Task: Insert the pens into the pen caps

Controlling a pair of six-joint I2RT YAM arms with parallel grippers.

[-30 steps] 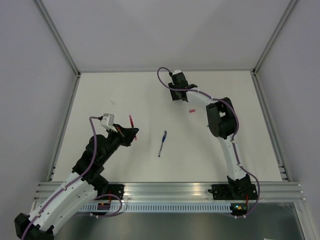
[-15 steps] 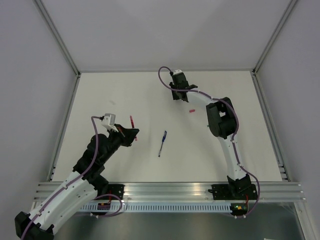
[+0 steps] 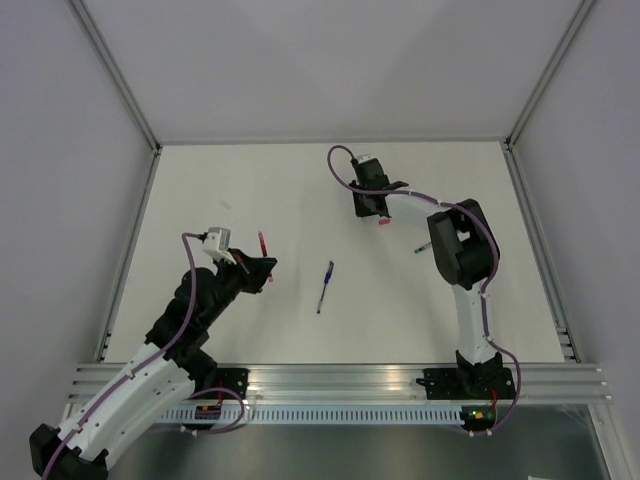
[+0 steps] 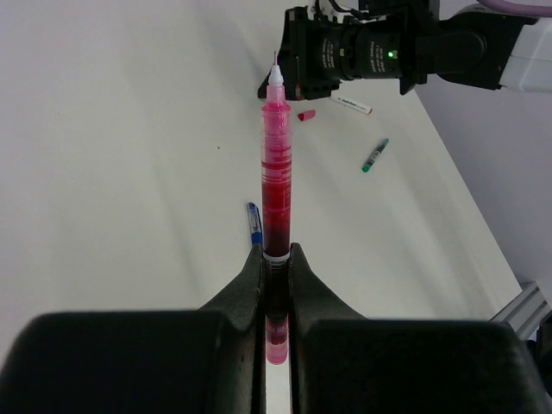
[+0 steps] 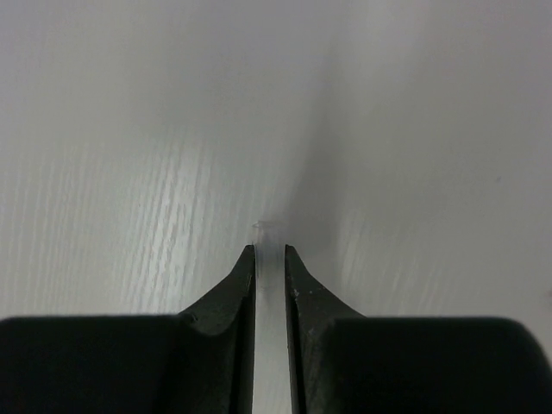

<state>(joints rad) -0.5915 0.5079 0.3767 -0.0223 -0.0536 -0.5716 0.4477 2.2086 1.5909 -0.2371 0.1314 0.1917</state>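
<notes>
left pincer (image 4: 276, 259) is clamped tight on the red pen (image 4: 276, 172), gripping the lower barrel so the bare tip sticks straight out ahead of it. the thing we care about: the red cap (image 4: 305, 115) lies on the counter (image 4: 129, 172) well off to the pen's right, so the pen's long axis isn't aimed at it. the cap sits well apart from the left arm and just beside the right pincer (image 5: 270, 250), so the right arm is way nearer.

the right pincer's tips are almost together with a pale sliver between them. we can't tell if it's holding anything.

blue pen (image 4: 254, 222), green pen (image 4: 374, 155) and white pen (image 4: 352, 105) lie loose on the counter. the white one has dark print, too small to read.
</notes>
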